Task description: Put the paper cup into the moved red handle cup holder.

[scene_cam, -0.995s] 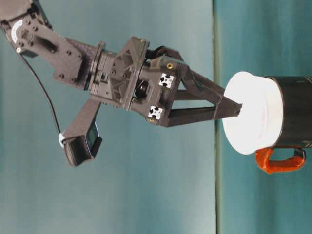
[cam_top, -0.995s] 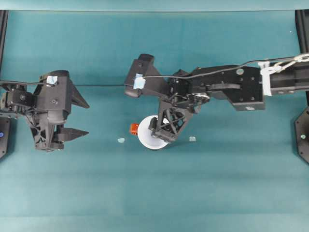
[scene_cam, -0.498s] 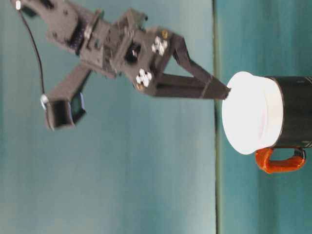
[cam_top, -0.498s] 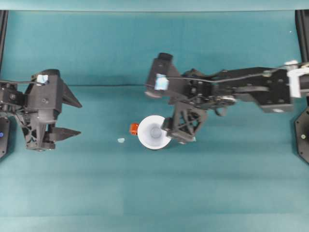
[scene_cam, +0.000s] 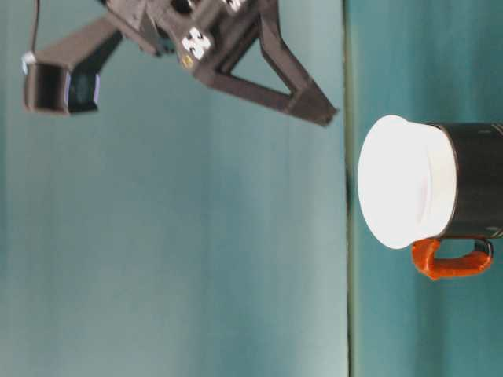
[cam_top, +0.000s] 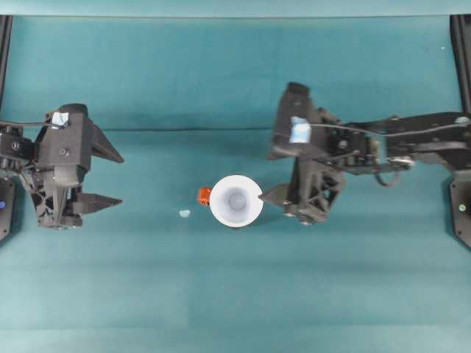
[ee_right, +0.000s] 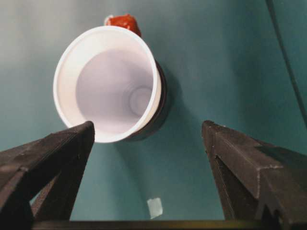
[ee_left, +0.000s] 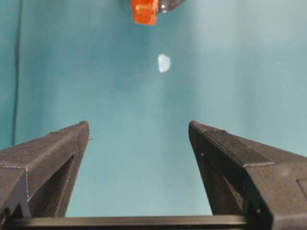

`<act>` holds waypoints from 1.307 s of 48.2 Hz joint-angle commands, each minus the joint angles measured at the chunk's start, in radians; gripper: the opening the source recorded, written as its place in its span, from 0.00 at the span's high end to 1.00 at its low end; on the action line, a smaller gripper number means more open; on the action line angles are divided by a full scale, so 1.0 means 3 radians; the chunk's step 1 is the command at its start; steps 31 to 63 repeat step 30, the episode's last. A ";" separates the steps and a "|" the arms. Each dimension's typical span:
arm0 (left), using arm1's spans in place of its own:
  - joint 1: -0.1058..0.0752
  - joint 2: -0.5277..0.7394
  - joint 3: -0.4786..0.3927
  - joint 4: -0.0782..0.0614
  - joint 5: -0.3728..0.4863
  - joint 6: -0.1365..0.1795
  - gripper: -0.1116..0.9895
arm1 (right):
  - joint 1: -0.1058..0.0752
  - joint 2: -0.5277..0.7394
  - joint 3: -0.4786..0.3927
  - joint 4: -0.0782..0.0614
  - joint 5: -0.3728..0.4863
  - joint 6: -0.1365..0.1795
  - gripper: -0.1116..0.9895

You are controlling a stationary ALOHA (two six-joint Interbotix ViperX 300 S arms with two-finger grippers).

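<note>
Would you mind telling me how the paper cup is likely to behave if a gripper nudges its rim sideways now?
The paper cup sits nested in the red handle cup holder, so it probably would not tip alone. Its thin white wall looks light and crushable; the rim may dent. The exposed upper part could lift out easily.

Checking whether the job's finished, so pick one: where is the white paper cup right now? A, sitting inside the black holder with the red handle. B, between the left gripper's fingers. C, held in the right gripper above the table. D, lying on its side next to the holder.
A: the paper cup sits upright in the red handle cup holder, and the right gripper is open, apart from it.
</note>
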 commanded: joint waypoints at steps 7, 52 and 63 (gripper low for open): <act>0.0000 -0.0015 -0.0041 0.0005 -0.0010 0.0005 0.06 | 0.0041 -0.0465 0.0097 -0.0005 -0.0143 -0.0020 0.33; 0.0000 -0.0015 -0.0041 0.0005 -0.0015 -0.0056 0.06 | 0.0056 -0.0470 0.0107 -0.0005 -0.0194 -0.0010 0.33; 0.0000 -0.0015 -0.0041 0.0005 -0.0015 -0.0056 0.06 | 0.0056 -0.0470 0.0107 -0.0005 -0.0194 -0.0010 0.33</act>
